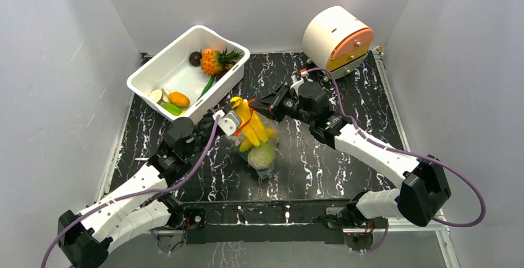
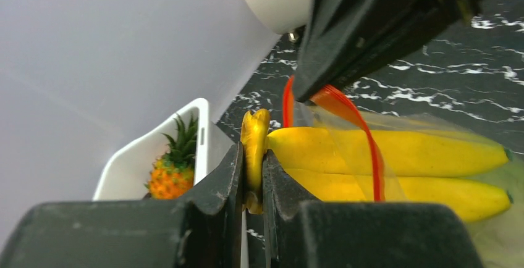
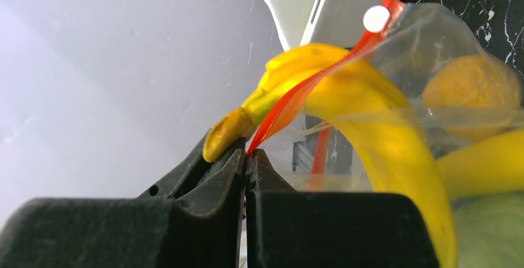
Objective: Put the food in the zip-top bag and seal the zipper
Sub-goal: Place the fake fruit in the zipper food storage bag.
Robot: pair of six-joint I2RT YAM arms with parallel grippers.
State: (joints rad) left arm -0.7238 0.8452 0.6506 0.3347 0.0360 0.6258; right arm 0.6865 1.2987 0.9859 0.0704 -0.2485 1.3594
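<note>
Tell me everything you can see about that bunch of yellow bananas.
The bananas are a glossy yellow toy bunch, plastic by the look, with green tips. The left gripper pinches their darker stem, which sticks out of the zip-top bag; their bodies lie inside, past the red zipper, beside a light-green fruit.

1. Bright yellow bananas (image 1: 252, 129), pale green round fruit (image 1: 262, 155).
2. Clear bag (image 3: 432, 52) with red zipper (image 3: 296, 104).
3. Black table (image 1: 296, 163), white marble veins.
4. Plain white tub (image 1: 162, 64), orange pineapple (image 1: 212, 62) with green top.
</note>
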